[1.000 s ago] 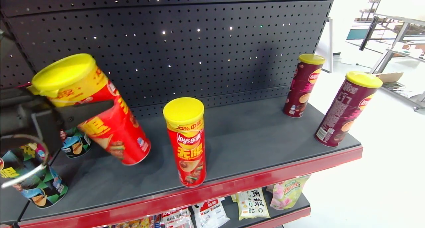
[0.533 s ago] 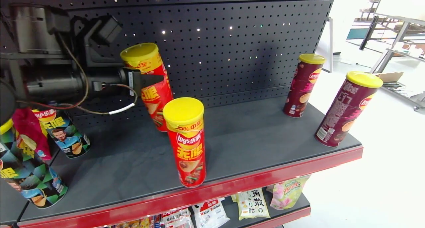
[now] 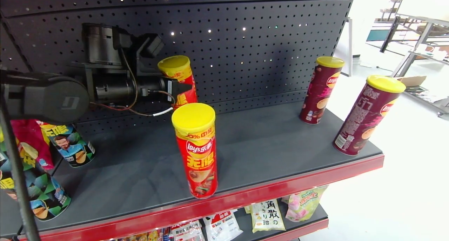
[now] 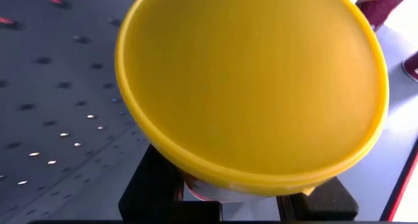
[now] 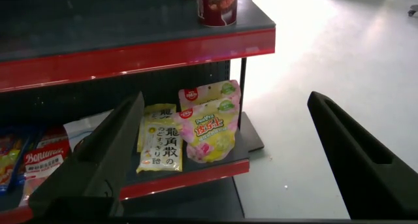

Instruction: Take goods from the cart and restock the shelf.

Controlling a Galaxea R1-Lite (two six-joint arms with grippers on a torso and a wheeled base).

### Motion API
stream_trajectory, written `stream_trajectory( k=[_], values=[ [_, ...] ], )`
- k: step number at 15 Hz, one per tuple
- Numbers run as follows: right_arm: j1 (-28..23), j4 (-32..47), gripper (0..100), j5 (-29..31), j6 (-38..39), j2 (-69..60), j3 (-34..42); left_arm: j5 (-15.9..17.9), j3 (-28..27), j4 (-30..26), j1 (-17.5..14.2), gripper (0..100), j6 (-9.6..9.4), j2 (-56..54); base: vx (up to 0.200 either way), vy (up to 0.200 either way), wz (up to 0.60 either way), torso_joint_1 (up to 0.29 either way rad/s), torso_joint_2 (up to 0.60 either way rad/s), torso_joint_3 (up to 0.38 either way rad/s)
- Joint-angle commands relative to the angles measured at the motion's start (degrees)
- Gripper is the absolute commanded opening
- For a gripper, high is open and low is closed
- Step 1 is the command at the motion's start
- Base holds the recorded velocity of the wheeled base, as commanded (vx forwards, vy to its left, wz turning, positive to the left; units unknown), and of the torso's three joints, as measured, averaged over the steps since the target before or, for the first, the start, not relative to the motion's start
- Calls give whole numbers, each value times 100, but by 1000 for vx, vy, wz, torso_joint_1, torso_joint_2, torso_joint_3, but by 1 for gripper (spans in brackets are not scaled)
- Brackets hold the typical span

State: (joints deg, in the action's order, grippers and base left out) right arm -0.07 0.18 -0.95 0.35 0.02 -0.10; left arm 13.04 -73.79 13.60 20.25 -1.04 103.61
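My left gripper (image 3: 179,88) is shut on a red chip can with a yellow lid (image 3: 174,66), held nearly upright close to the pegboard at the back of the dark shelf (image 3: 266,142). The can's base is hidden behind a second red can (image 3: 196,153) that stands at the shelf's front edge. In the left wrist view the held can's yellow lid (image 4: 255,87) sits above my left gripper (image 4: 238,201), with black fingers (image 4: 153,191) on either side. My right gripper (image 5: 228,165) hangs open and empty, low in front of the lower shelf.
Two maroon cans (image 3: 321,90) (image 3: 368,114) stand at the shelf's right end. Blue-green cans (image 3: 70,146) (image 3: 38,195) stand at the left. Snack bags (image 5: 209,129) lie on the lower shelf. Bare shelf lies between the red and maroon cans.
My left arm has carried the red can from the front left, where it was tilted, rightward and back toward the pegboard, and it now stands nearly upright behind the front can.
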Motion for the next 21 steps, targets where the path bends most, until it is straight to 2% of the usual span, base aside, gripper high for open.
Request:
stream_trajectory(
  k=[1, 6, 21],
  values=[
    [7, -1, 100, -2, 0, -2, 1, -12, -13, 11, 76, 0, 7, 116, 0, 0, 0, 0, 0, 0],
    [-1, -1, 100, -2, 0, -2, 1, -21, -13, 266, 85, 0, 16, 353, 0, 0, 0, 0, 0, 0],
    [7, -1, 100, -2, 0, -2, 1, -144, -57, 230, 155, 0, 7, 520, 0, 0, 0, 0, 0, 0]
  ],
)
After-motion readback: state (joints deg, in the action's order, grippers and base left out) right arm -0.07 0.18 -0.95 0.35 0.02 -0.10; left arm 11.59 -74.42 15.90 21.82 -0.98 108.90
